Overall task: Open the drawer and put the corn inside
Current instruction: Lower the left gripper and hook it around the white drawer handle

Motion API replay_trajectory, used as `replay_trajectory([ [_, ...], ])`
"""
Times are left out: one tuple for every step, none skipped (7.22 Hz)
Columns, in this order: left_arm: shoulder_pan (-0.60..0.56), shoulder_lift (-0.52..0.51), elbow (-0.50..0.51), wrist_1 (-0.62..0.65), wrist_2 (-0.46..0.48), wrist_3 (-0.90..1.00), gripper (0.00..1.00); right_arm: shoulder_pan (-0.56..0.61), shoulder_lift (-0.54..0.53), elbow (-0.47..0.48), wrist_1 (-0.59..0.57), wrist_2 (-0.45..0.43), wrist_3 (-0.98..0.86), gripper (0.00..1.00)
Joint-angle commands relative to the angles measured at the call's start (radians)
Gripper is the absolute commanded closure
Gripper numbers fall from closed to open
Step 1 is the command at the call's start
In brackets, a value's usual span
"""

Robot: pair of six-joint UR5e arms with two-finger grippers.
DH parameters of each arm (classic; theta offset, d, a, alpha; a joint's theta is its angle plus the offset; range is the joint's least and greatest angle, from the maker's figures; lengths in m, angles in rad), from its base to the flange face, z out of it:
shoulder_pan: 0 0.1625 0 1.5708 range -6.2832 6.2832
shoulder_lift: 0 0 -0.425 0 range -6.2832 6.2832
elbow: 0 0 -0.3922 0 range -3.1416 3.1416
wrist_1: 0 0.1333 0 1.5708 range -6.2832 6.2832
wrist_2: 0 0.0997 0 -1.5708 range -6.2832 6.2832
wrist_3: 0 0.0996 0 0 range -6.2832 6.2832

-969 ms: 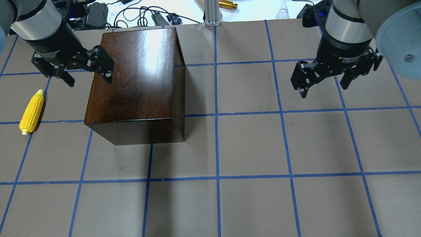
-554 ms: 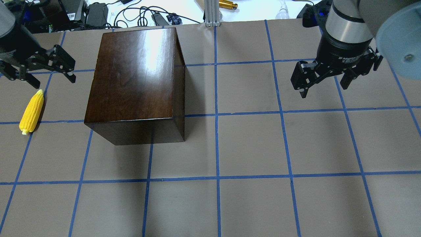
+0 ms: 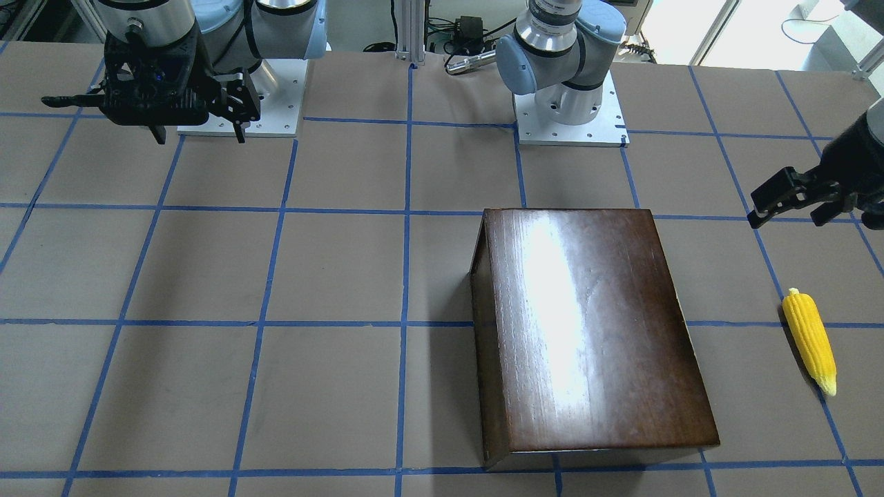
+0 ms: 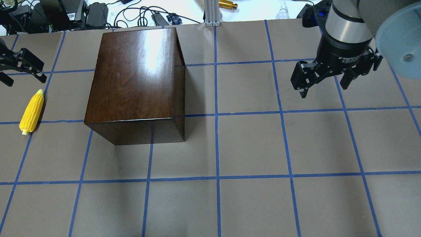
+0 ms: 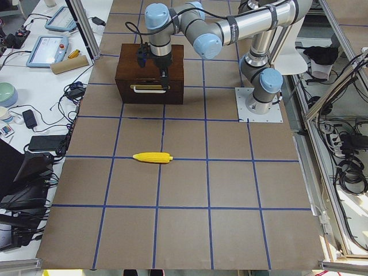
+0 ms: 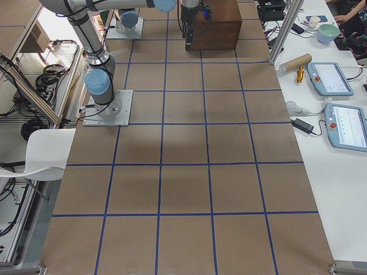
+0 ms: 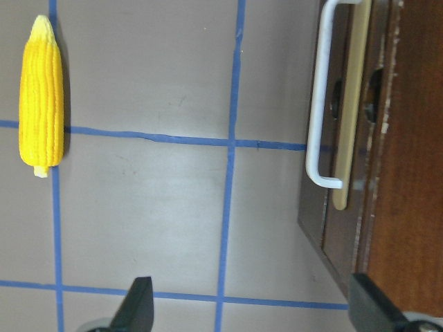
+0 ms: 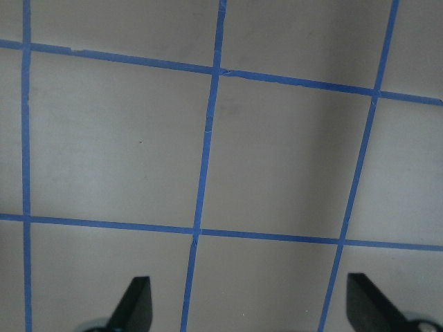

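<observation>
The dark-brown box (image 4: 135, 82) stands left of centre and also shows in the front view (image 3: 587, 331). Its drawer front (image 5: 150, 94), with a pale handle (image 7: 320, 97), faces the table's left end and looks shut. The yellow corn (image 4: 32, 112) lies flat on the table to the left of the box. It also shows in the front view (image 3: 809, 342) and the left wrist view (image 7: 43, 97). My left gripper (image 4: 23, 79) is open and empty, hovering just beyond the corn's tip. My right gripper (image 4: 324, 89) is open and empty, far right over bare table.
Blue tape lines grid the brown table (image 4: 250, 144). Cables, chargers and an aluminium post (image 4: 212, 13) lie past the far edge. The two arm bases (image 3: 570, 110) stand at the robot's side of the table.
My left gripper has moved left, from over the box's left edge to the table's left edge near the corn's tip. The right arm, box and corn have not moved.
</observation>
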Motion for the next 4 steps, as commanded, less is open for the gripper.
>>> replay_trajectory([
  [0.007, -0.059, 0.005, 0.029, -0.001, 0.013, 0.0, 0.0, -0.001, 0.0, 0.0, 0.0, 0.0, 0.0],
  [0.006, -0.089, 0.005, 0.05, -0.01, 0.012, 0.0, 0.0, -0.001, 0.0, 0.0, 0.0, 0.0, 0.0],
  [0.006, -0.13, 0.006, 0.076, -0.012, 0.014, 0.0, 0.0, 0.0, 0.0, 0.0, 0.0, 0.0, 0.0],
  [0.006, -0.167, 0.005, 0.105, -0.014, 0.014, 0.0, 0.0, -0.001, 0.0, 0.0, 0.0, 0.0, 0.0],
])
